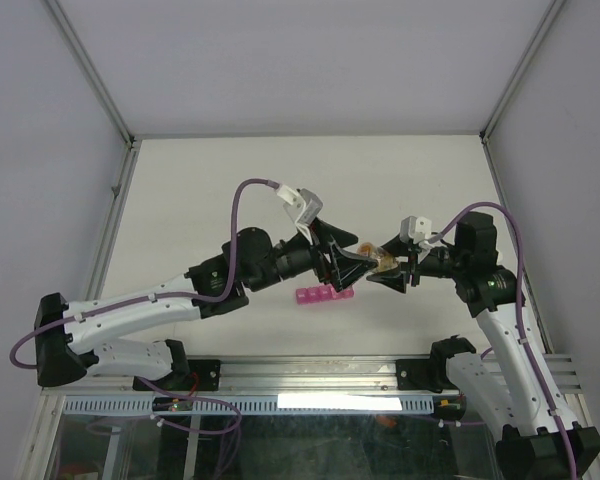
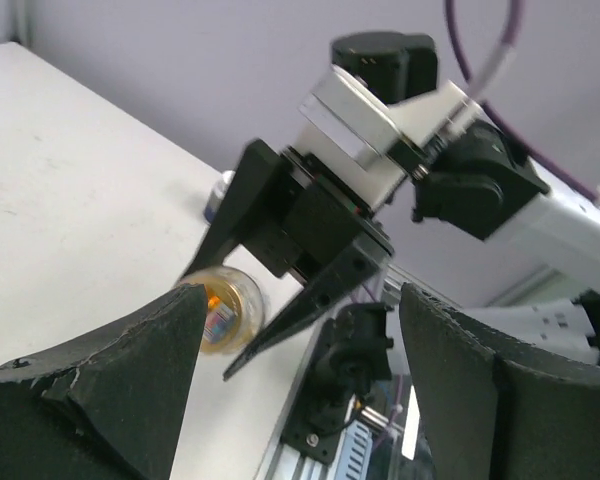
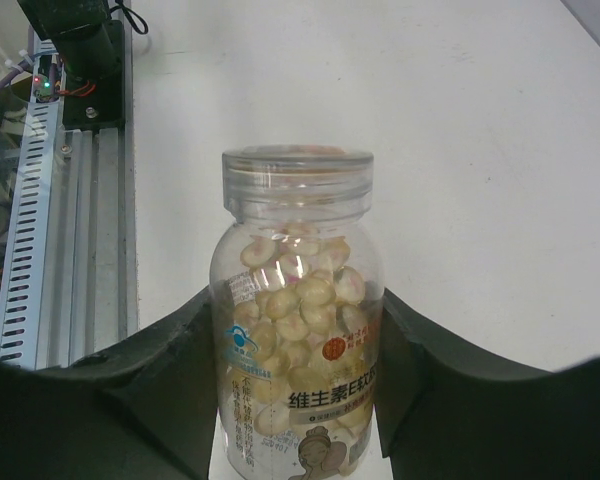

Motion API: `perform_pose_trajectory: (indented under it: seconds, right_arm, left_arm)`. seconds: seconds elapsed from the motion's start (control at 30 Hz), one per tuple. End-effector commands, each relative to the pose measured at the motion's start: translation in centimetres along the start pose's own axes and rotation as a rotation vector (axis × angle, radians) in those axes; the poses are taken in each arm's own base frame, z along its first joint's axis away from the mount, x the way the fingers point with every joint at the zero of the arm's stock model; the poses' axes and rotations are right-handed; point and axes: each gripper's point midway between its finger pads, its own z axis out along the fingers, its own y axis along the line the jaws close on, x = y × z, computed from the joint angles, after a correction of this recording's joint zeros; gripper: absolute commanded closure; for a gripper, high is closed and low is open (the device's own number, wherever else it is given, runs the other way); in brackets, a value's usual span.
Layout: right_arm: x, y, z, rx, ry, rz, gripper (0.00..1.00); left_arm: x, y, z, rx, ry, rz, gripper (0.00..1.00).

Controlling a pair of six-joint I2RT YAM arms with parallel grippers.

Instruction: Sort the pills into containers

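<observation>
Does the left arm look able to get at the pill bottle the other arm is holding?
Probably yes: the left gripper is open right at the top of the pill bottle, and the right gripper clamps only its body, leaving that end free.

Pills (image 3: 302, 300) in bottle (image 3: 298, 250); containers (image 1: 323, 296) on table (image 1: 280, 180).

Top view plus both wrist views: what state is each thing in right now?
Bottle: held off the table, nearly full of pills; cap on.
Right gripper: shut on the bottle.
Left gripper: open, empty, fingers by the bottle's top.
Pill organizer: flat on the table near the grippers; lids too small to judge.
</observation>
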Motion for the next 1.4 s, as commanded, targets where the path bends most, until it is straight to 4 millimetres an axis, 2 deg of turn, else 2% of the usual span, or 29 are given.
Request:
perform_pose_trajectory:
  seconds: [0.0,0.2,0.43,0.57,0.73,0.83,0.93,1.1,1.17,1.2,1.27,1.37]
  right_arm:
    - [-2.6,-0.5,-0.2,0.002,-0.047,-0.094,1.00]
    - [-2.6,-0.6,-0.2,0.006,-0.045,-0.093,1.00]
    - [-2.5,-0.5,-0.2,0.005,-0.045,-0.093,1.00]
    - [-2.6,-0.6,-0.2,0.005,-0.046,-0.093,1.00]
    - [-2.5,-0.6,-0.2,0.005,-0.045,-0.093,1.00]
    - [-2.5,-0.6,-0.2,0.007,-0.045,-0.092,1.00]
    - [-2.6,-0.5,-0.2,0.006,-0.047,-0.094,1.00]
    - [-2.7,-0.4,-0.2,0.004,-0.049,-0.096,1.00]
    - [-2.7,-0.5,-0.2,0.007,-0.048,-0.097,1.00]
    - [-2.6,-0.5,-0.2,0.008,-0.048,-0.097,1.00]
    - [-2.7,-0.5,-0.3,0.009,-0.049,-0.097,1.00]
    - [-2.6,-0.6,-0.3,0.011,-0.048,-0.096,1.00]
  left_arm:
    - [-0.7,2.9,1.0,-0.203,-0.008,0.000,0.21]
    - [-0.1,2.5,2.6,-0.182,0.046,0.017,0.25]
    - [1.2,2.2,3.4,-0.154,0.099,0.014,0.37]
    - [1.5,2.0,3.6,-0.143,0.117,0.015,0.51]
    - [2.3,1.3,3.7,-0.093,0.155,0.019,0.74]
    - [3.1,0.6,3.7,-0.032,0.192,0.038,0.79]
    - [4.4,-0.6,3.2,0.111,0.239,0.137,0.80]
    - [7.8,-2.6,1.3,0.490,0.309,0.486,0.80]
    - [8.2,-2.7,0.7,0.600,0.305,0.615,0.80]
    - [8.0,-2.6,0.4,0.654,0.298,0.653,0.80]
    - [6.4,-1.2,0.1,0.713,0.274,0.661,0.79]
    - [4.0,0.7,0.7,0.707,0.250,0.642,0.73]
